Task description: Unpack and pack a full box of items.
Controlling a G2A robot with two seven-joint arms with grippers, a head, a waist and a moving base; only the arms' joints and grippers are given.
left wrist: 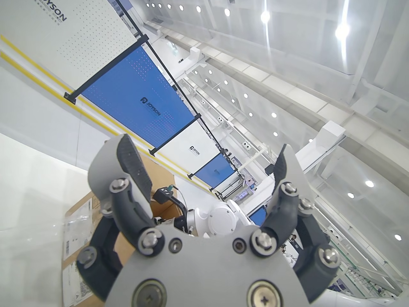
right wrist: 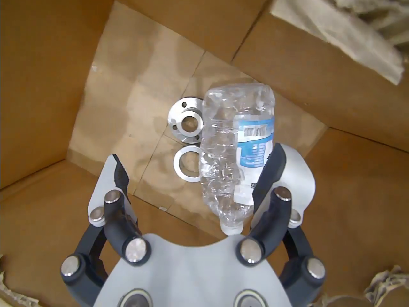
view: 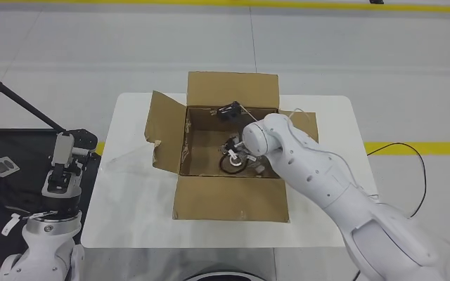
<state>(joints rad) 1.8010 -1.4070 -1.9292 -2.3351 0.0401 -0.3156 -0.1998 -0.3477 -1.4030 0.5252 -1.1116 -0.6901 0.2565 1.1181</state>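
An open cardboard box (view: 232, 200) stands on the white table (view: 133, 211). My right arm goes down into it, with the right gripper (view: 237, 156) low inside. In the right wrist view the right gripper (right wrist: 196, 158) is open above the box floor (right wrist: 127, 97). A crushed clear water bottle (right wrist: 236, 148) with a blue and white label lies below its fingers, partly hidden by one finger, cap toward the wrist. A metal flange (right wrist: 186, 122) and a flat washer ring (right wrist: 187, 164) lie on the floor beside the bottle. My left gripper (left wrist: 204, 154) is open and holds nothing, off the table's left side.
All the box's flaps (view: 163, 130) are folded outward. Torn tape and cardboard hang at the box's rim. The left gripper (view: 70, 144) points upward next to the table's left edge.
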